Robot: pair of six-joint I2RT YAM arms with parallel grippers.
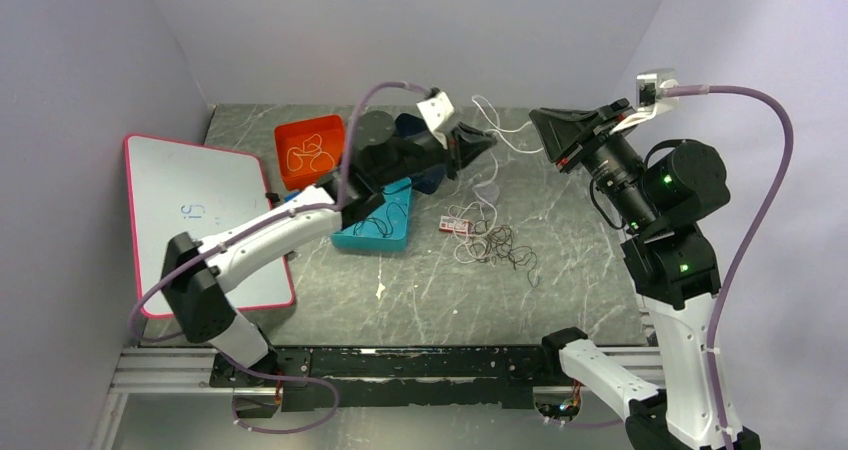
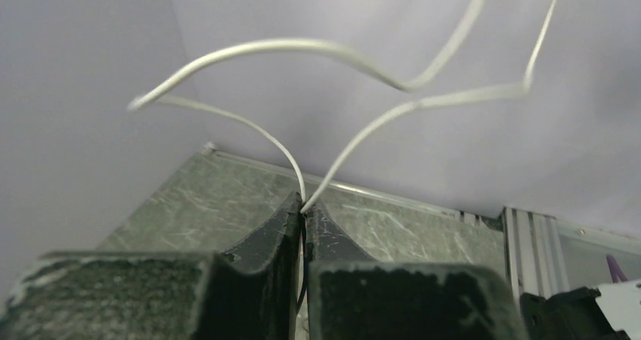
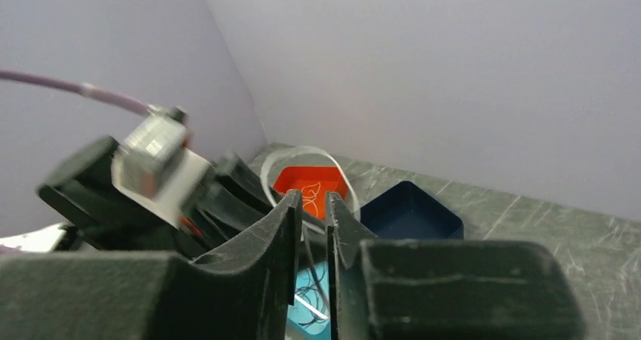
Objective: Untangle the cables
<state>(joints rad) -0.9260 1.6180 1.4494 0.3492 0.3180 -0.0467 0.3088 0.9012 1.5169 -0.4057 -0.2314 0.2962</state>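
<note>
Grey stone-look worktop (image 1: pixel 440 305) fills the floor between the walls. A whiteboard (image 1: pixel 190 210) with a pink rim lies along its left edge. Three trays sit near the far left corner. An orange tray (image 1: pixel 300 125) has a white wire (image 1: pixel 310 153) in it. A teal tray (image 1: pixel 370 245) has black wires (image 1: pixel 375 225) in it. A dark blue tray (image 3: pixel 438 204) is just beside the orange one.

The left gripper (image 2: pixel 305 204) is up in the air near the far edge. It is clamped tight on a white cable (image 2: pixel 302 47). Two strands come out of its tips and bend up in big loops. The right gripper (image 3: pixel 312 200) is close by and faces it. Its jaws are a little apart, and I think it is not pinching anything.

More cables (image 1: pixel 490 242) lie in a messy pile near the middle of the worktop, white and black mixed. A small red and white piece (image 1: pixel 455 226) sits at the pile's left side.

These cables look very light, thin and bendy, and they may slip. I would pinch one firmly at a loose end or an outer loop, not in the thick knot. I would pull slowly so nothing snags.
</note>
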